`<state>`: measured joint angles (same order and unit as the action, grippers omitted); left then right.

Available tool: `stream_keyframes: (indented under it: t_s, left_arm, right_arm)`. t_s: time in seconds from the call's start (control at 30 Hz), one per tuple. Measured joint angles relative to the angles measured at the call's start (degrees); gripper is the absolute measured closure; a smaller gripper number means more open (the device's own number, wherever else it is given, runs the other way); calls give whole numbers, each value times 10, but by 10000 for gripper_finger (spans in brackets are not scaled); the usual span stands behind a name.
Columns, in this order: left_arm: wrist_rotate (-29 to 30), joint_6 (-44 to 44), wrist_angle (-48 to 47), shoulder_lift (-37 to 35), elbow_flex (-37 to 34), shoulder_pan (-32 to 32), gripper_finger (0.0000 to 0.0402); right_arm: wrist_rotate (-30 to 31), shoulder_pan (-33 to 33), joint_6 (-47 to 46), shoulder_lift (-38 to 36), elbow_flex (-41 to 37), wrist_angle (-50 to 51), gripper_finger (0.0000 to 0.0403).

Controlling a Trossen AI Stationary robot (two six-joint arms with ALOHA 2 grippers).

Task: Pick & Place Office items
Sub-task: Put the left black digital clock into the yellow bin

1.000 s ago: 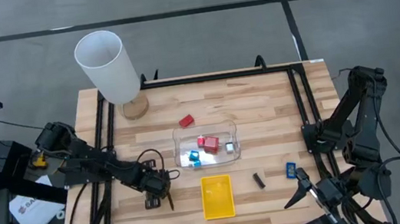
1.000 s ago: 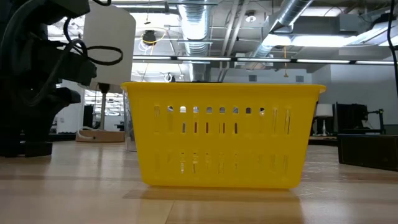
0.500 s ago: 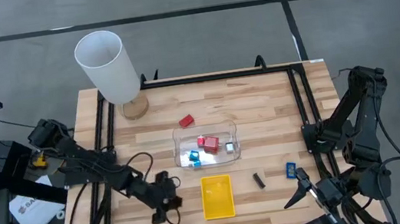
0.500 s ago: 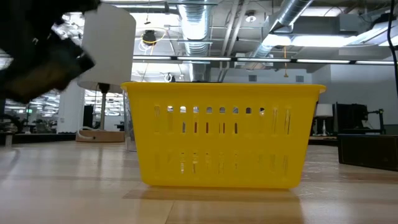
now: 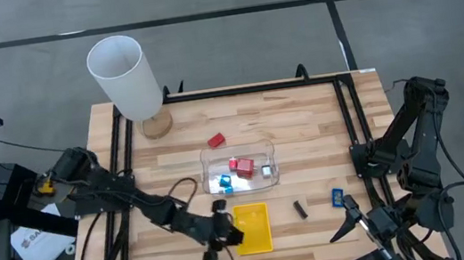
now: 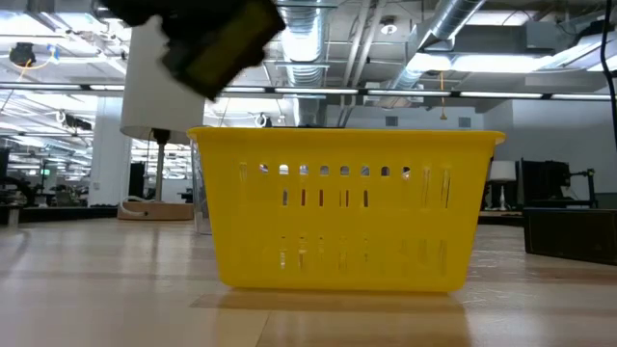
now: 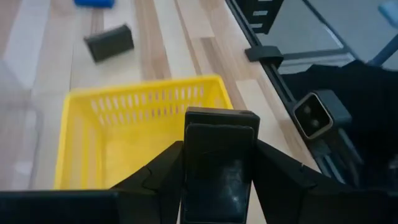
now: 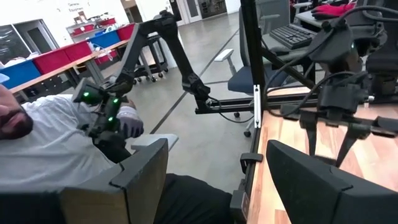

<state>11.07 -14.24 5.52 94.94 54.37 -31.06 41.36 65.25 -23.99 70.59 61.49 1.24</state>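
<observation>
The left gripper (image 7: 217, 180) is clamped on a black block (image 7: 219, 158), carried just short of the yellow tray's (image 7: 81, 112) near rim. The block looks stiff, light and smooth-faced; pinching its long flat sides, as here, seems secure, though it could slip. The right gripper (image 5: 359, 221) waits well apart at the table edge, fingers spread, empty.

The clear tray (image 5: 240, 170) sits at the table's (image 5: 303, 121) centre, with the basket (image 5: 251, 228) between it and the front edge. The cylinder (image 5: 124, 77) stands at the back-left corner. Two small pieces (image 5: 300, 209) (image 5: 337, 196) lie right of the basket.
</observation>
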Motion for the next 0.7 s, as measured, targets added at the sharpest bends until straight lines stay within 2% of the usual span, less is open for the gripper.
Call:
stream_keyframes:
  t_s: [0.33, 0.47, 0.7]
  left_arm:
    - [-7, 56, -74, 125, 153, 32, 246]
    - [-5, 73, -93, 152, 184, 45, 246]
    - [11, 75, -140, 171, 196, 68, 246]
  right_arm:
    - [-9, 0, 3, 0, 0, 5, 138]
    - [-9, 0, 1, 0, 0, 9, 138]
    - [-9, 0, -9, 0, 0, 18, 138]
